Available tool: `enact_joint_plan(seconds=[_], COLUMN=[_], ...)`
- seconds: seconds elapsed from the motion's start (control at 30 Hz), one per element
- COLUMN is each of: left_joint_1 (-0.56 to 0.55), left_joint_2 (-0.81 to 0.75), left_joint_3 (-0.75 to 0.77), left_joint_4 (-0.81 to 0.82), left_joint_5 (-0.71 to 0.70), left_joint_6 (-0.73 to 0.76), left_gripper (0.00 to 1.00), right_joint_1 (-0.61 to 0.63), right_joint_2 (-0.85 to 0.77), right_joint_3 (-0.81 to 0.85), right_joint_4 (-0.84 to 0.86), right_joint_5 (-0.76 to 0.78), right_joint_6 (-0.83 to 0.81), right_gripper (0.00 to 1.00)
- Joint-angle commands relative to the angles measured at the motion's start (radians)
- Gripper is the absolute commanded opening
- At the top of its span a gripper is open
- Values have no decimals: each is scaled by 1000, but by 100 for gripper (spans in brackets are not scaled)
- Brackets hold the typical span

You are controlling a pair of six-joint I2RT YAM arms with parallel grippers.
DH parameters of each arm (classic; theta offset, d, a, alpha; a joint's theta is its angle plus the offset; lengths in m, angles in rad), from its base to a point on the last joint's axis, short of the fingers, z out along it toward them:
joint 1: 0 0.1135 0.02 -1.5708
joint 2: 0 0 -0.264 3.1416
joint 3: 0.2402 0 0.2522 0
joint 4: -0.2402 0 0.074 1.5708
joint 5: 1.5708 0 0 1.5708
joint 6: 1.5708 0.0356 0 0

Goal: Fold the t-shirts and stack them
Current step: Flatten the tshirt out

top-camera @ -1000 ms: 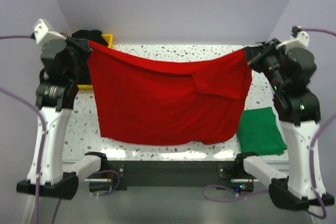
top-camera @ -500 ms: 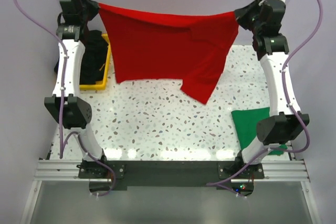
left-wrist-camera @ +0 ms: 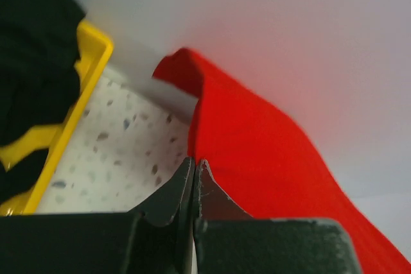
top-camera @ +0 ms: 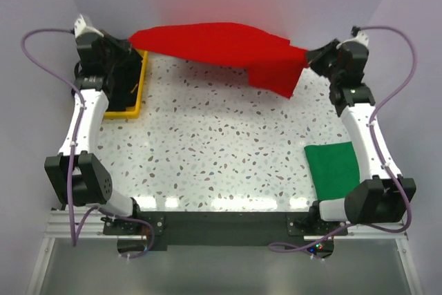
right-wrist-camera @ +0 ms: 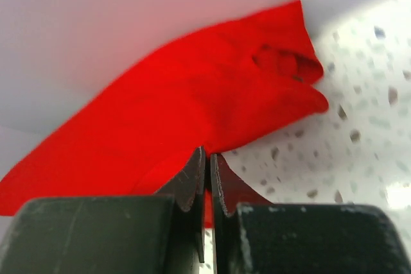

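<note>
Red t-shirt (top-camera: 214, 45) is stretched along the far edge of the worktop (top-camera: 221, 150).
Its ends are pinched by the left claw (top-camera: 130, 46) and the right claw (top-camera: 309, 59).

Inspected white speckled table (top-camera: 221, 150). Found green t-shirt (top-camera: 333, 170) folded flat at near right edge, yellow tray (top-camera: 123, 112) at far left corner holding black t-shirts (left-wrist-camera: 32, 56). Noted red t-shirt (top-camera: 214, 43) along far edge; contact with surface undetermined.

Red t-shirt (right-wrist-camera: 186, 107) — edge between 2 closed fingers (right-wrist-camera: 183, 190)
</note>
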Motion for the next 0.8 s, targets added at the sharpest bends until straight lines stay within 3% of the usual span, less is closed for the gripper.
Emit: enact_joint_plan(seconds=[0.0, 0.07, 0.2, 0.5, 0.77], left_joint_1=[10, 10, 10, 10, -11], left_joint_2=[-33, -46, -23, -3, -168], left_joint_3=[-303, -466, -643, -768, -945], left_joint_4=[84, 133, 153, 113, 107], left_joint_5=[56, 67, 64, 28, -43], left_joint_6=[-35, -56, -99, -136, -131], left_gripper=[0, 0, 0, 0, 0], right_joint_1=[-7, -7, -7, -9, -9], right_joint_2=[-33, -32, 38, 235, 163], right_joint_3=[-189, -286, -393, -515, -676], right_joint_4=[38, 35, 11, -9, 2], right_joint_5=[-12, -26, -35, -80, -70], right_joint_6=[35, 38, 19, -28, -56], right_gripper=[0, 0, 0, 0, 0])
